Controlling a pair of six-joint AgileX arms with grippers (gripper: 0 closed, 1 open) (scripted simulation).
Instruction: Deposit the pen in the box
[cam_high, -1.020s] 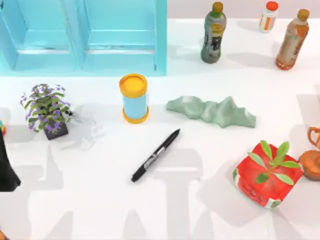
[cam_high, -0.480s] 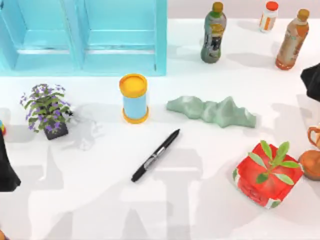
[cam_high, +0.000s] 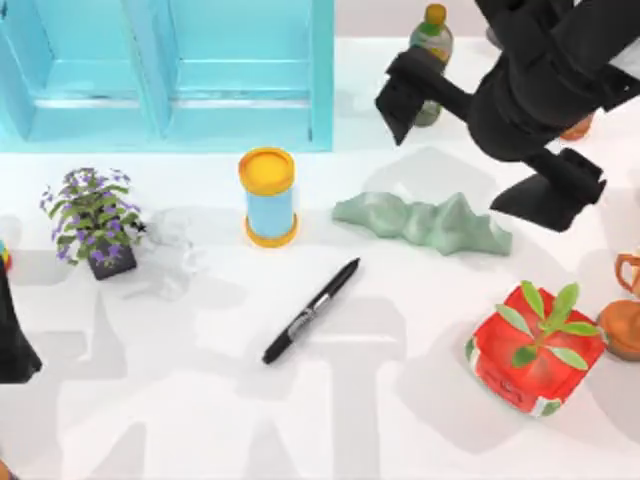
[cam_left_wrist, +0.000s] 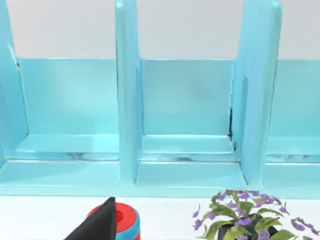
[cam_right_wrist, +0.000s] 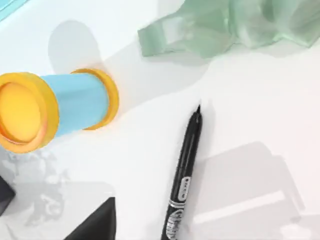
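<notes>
**Pen not yet picked up; the whole job is left**

The white surface (cam_high: 200, 400) carries everything. Largest on it is the turquoise box (cam_high: 170, 80), open compartments side by side, at about eleven o'clock in the top view; no compartment seen holds the pen.

The right arm (cam_high: 540, 80) reaches in at one to two o'clock, above the bottles and the far end of the green crumpled cloth (cam_high: 425, 222). Its claw cannot be made out clearly, so how far it is open cannot be told; nothing appears to be held in it. The left arm (cam_high: 12, 330) sits parked at the nine o'clock edge.

Next in size come the red pot with a green plant (cam_high: 535, 350) at four o'clock, the purple-flowered plant (cam_high: 92, 215) at nine o'clock, and the blue-and-yellow can (cam_high: 268, 197) just toward twelve from centre.

The pen (cam_high: 312, 311) lies flat near the centre, tip toward one o'clock, apart from the can and the cloth; the right wrist view shows it (cam_right_wrist: 184, 180) untouched.

Judged from this, nothing is done: approach, grasp, carry to the box and release all remain.
</notes>
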